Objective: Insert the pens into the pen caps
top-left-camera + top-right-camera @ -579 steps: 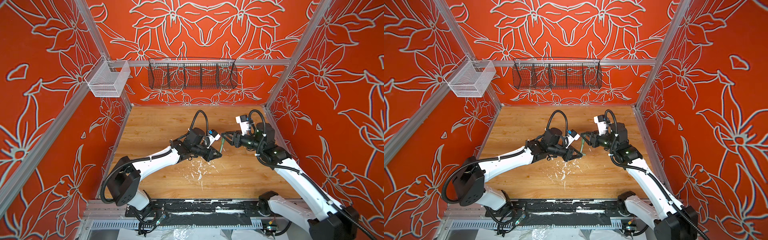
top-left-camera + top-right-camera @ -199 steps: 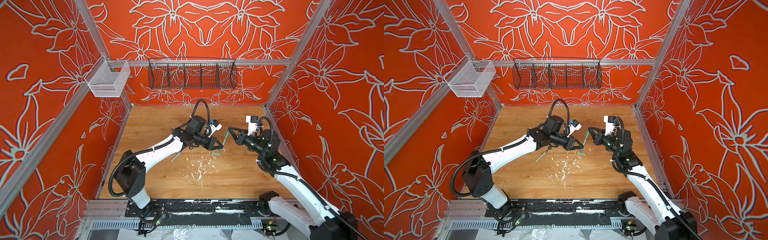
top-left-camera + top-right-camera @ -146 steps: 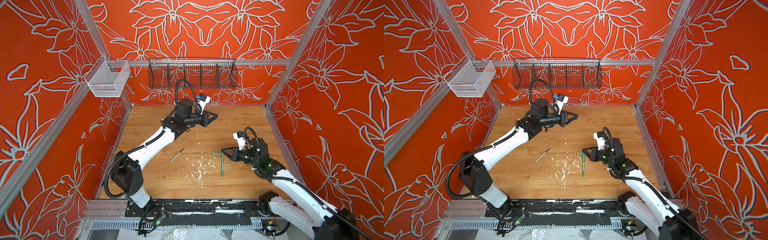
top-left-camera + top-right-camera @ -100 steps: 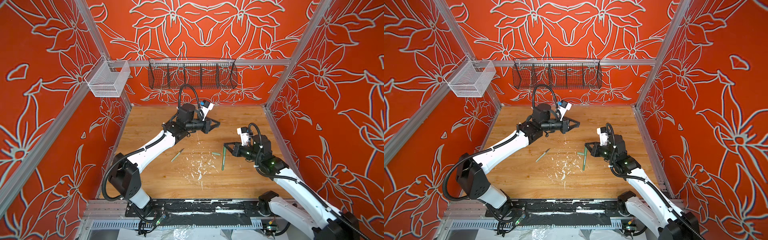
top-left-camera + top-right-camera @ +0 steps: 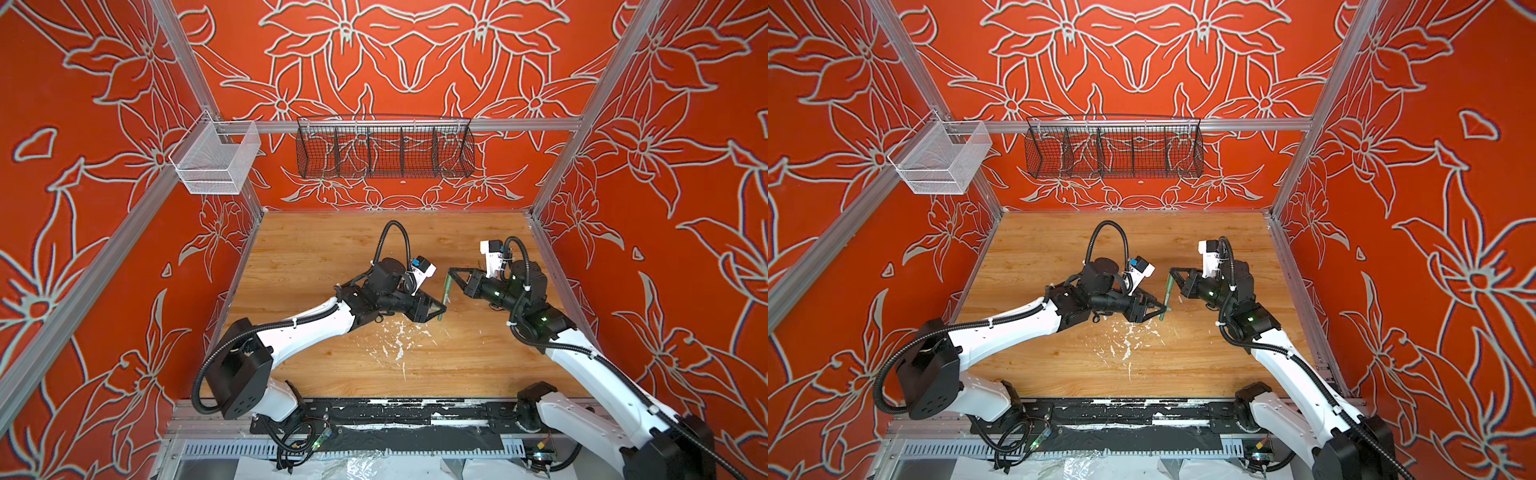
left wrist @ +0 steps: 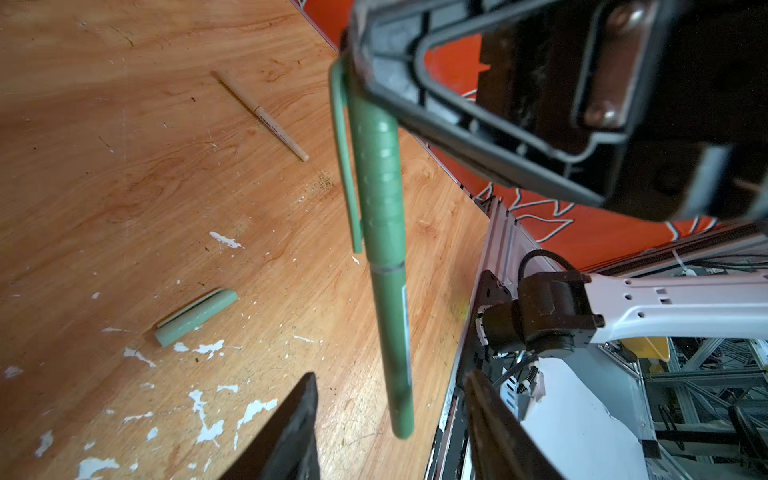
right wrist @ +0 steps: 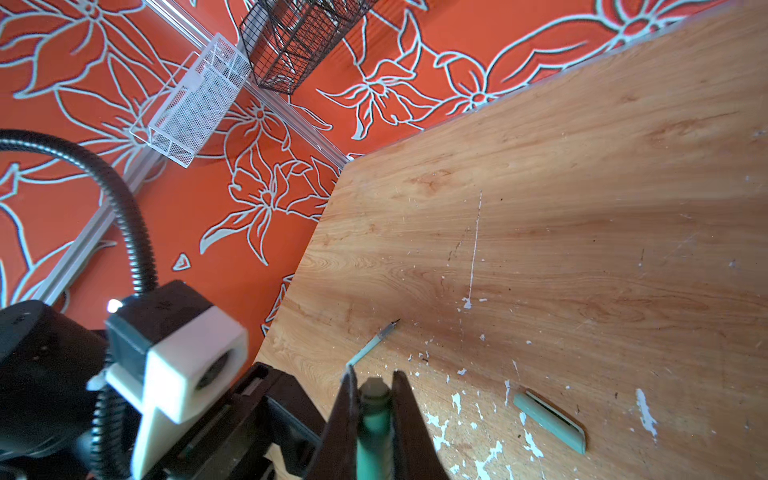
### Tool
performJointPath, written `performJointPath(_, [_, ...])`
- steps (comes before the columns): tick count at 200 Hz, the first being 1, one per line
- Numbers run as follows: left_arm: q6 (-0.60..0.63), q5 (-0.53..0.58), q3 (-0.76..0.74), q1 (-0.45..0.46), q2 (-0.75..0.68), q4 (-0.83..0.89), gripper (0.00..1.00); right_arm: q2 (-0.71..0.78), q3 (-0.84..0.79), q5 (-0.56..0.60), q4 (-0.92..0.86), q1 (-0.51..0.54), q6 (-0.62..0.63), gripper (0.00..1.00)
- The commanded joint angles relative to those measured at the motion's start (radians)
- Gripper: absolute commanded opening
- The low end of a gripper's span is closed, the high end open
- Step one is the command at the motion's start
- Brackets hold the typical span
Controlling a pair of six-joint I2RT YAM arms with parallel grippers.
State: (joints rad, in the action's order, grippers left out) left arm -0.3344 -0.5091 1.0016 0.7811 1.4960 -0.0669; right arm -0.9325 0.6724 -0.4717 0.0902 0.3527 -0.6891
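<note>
My right fingers (image 7: 407,428) clamp the capped green pen (image 6: 384,249) at its cap end, hanging over the table's (image 6: 124,166) middle. My left fingers (image 6: 291,432) stand apart either side of its tail, not touching. Light, stiff, slick plastic, I judge: grip the barrel crosswise.
</note>
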Motion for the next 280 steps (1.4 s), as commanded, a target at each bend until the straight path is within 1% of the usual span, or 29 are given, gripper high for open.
performJointPath(1, [-0.014,0.009,0.027,0.009,0.049,-0.053,0.55,0.033,0.000,0.000,0.050,-0.003,-0.033,0.00])
performJointPath(14, [-0.026,-0.005,0.039,0.010,0.064,-0.068,0.54,0.043,-0.009,0.004,0.052,-0.003,-0.035,0.00])
performJointPath(32, [-0.035,-0.021,0.044,0.014,0.069,-0.086,0.44,0.056,-0.016,0.011,0.047,-0.003,-0.034,0.00])
performJointPath(43, [-0.035,-0.015,0.049,0.014,0.070,-0.077,0.33,0.060,-0.022,0.012,0.044,-0.003,-0.034,0.00])
performJointPath(56, [-0.031,0.007,0.061,0.014,0.068,-0.048,0.17,0.065,-0.023,0.012,0.039,-0.004,-0.032,0.00])
performJointPath(67, [-0.023,0.023,0.074,0.014,0.068,-0.016,0.00,0.070,-0.025,0.010,0.032,-0.003,-0.028,0.00])
performJointPath(82, [-0.022,0.042,0.084,0.014,0.066,0.011,0.00,0.079,-0.025,0.010,0.019,-0.003,-0.015,0.00])
performJointPath(106, [-0.022,0.056,0.089,0.014,0.065,0.029,0.00,0.101,-0.002,0.025,-0.063,-0.004,0.030,0.00])
performJointPath(122, [-0.020,0.061,0.088,0.014,0.063,0.033,0.00,0.121,0.030,0.045,-0.132,-0.003,0.067,0.31])
performJointPath(127, [-0.018,0.060,0.087,0.014,0.063,0.033,0.00,0.127,0.041,0.053,-0.157,-0.004,0.079,0.38])
performJointPath(132, [-0.016,0.060,0.086,0.014,0.063,0.035,0.00,0.135,0.056,0.062,-0.182,-0.004,0.096,0.44])
performJointPath(140, [-0.013,0.060,0.086,0.014,0.063,0.040,0.00,0.146,0.077,0.080,-0.214,-0.006,0.115,0.49])
performJointPath(153, [-0.006,0.054,0.085,0.014,0.063,0.045,0.00,0.152,0.104,0.081,-0.242,-0.015,0.132,0.54])
performJointPath(176, [0.003,0.036,0.067,0.014,0.050,0.027,0.00,0.124,0.130,0.029,-0.241,-0.029,0.130,0.57])
performJointPath(225, [0.020,0.022,0.048,0.014,0.014,0.022,0.00,0.026,0.147,-0.077,-0.190,-0.031,0.144,0.57])
performJointPath(280, [0.026,0.011,0.042,0.015,0.005,0.015,0.00,-0.049,0.161,-0.128,-0.147,-0.031,0.137,0.55])
